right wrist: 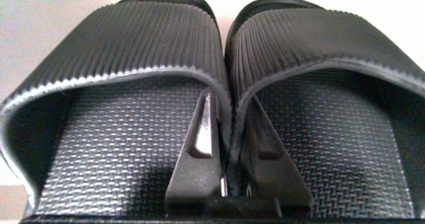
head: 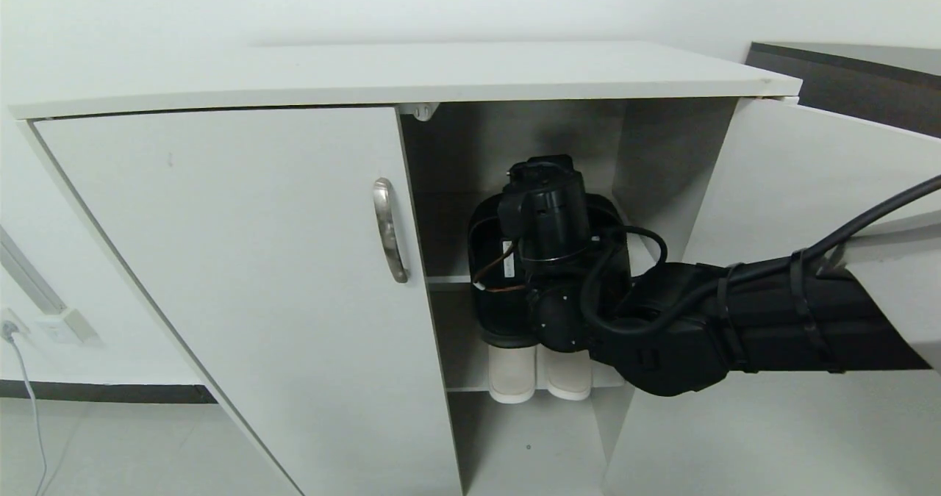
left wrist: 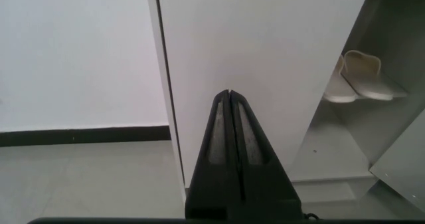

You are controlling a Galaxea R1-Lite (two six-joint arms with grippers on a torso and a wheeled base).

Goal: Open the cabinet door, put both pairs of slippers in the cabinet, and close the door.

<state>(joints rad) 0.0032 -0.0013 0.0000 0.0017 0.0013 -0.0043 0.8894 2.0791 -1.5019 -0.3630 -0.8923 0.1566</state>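
The right claw (right wrist: 228, 117) is narrowed onto a pair of black rubber slippers (right wrist: 153, 44), its two dark wedge-shaped fingers (right wrist: 202, 127) pinching the touching inner walls of the pair. In the right wrist view the straps are finely ribbed and the footbeds are stamped in a small diamond grain. From the head view the same pair (head: 489, 275) sits inside the white laminate cabinet (head: 441, 70) at the middle shelf (head: 448, 281), its near end dipping past the shelf's front edge; I cannot tell whether it rests there. On the lower shelf (head: 459, 378) just beneath is a pair of smooth white slippers (head: 512, 375), side by side and poking over the edge. The right door (head: 794, 180) stands open. The left door (head: 220, 261), with its curved brushed-metal handle (head: 390, 229), is closed. In front of it the left claw (left wrist: 229, 101) has its fingers pressed together on nothing. That wrist view shows the white pair (left wrist: 362, 74) from the side.
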